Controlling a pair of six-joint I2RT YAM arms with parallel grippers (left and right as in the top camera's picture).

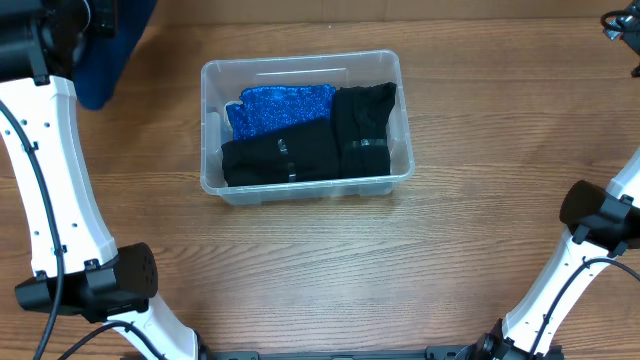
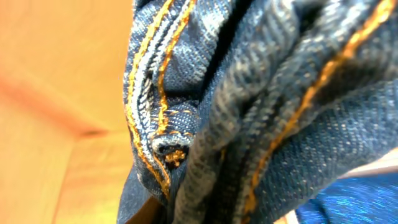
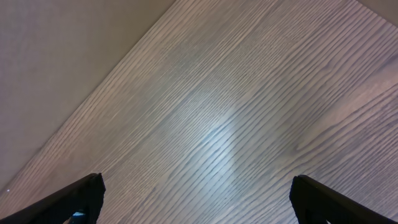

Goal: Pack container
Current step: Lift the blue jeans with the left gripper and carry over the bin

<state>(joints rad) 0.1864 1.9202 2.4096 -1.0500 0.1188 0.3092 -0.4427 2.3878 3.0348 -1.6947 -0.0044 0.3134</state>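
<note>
The clear container (image 1: 300, 62) stands mid-table, towards the back. It holds a sparkly blue garment (image 1: 280, 108) and folded black garments (image 1: 290, 155) packed side by side. My left gripper (image 1: 68, 25) is at the far left corner, left of the container, with dark blue denim jeans (image 1: 105, 55) hanging from it. In the left wrist view the jeans (image 2: 249, 112), with orange stitching, fill the middle and right of the frame and hide the fingers. My right gripper (image 3: 199, 205) is open and empty over bare wood, far right of the container.
The wooden table (image 1: 480, 260) runs all round the container. The white left arm (image 1: 50, 190) stands along the left edge. The right arm (image 1: 600, 215) stands at the right edge. A table edge crosses the upper left of the right wrist view.
</note>
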